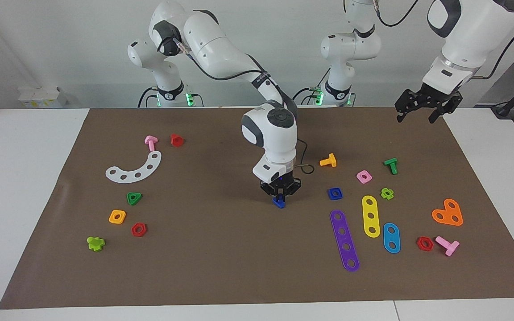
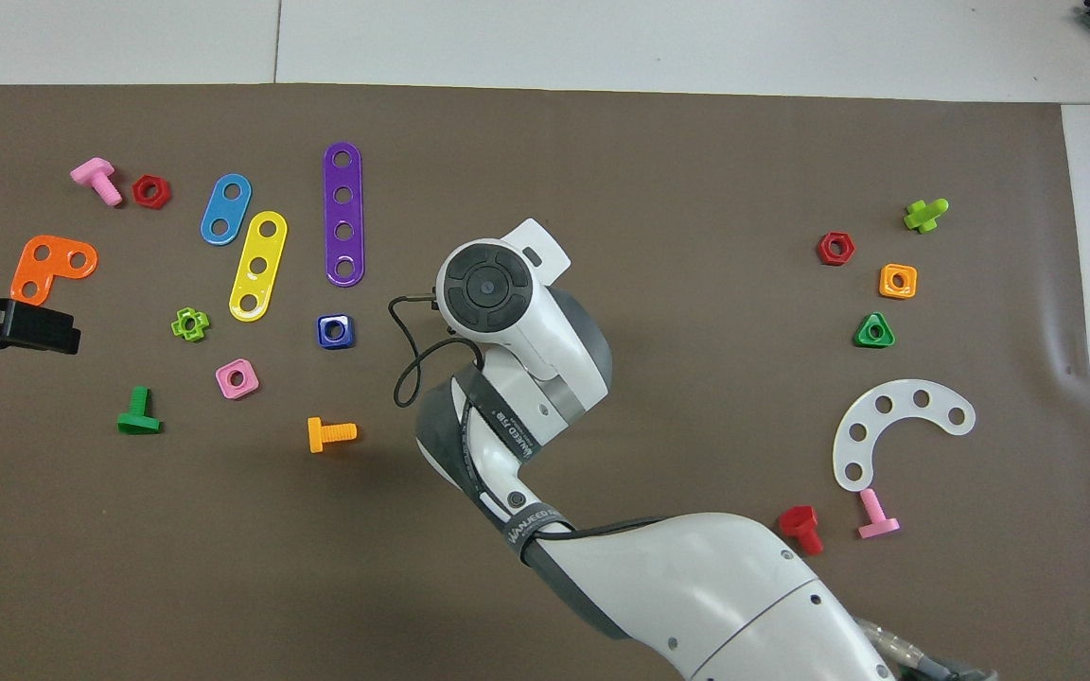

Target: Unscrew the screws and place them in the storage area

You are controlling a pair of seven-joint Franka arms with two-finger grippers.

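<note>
The right hand (image 1: 279,196) is clamped on the small blue plastic triangular-headed screw (image 1: 279,203) at mid-tabletop (image 1: 221,249); storing it remains. The left hand (image 1: 419,108) waits, spread wide, holding nothing.

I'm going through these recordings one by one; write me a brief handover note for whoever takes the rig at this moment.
Right gripper: shut on the blue screw, over the middle of the brown mat.
Left gripper: open, empty, waiting raised at the mat's left-arm end.
Done: the screw is gripped; whether it has left the mat cannot be told.
Left: carry it to the storage area and release. Other screws lie loose at both ends of the mat.
</note>
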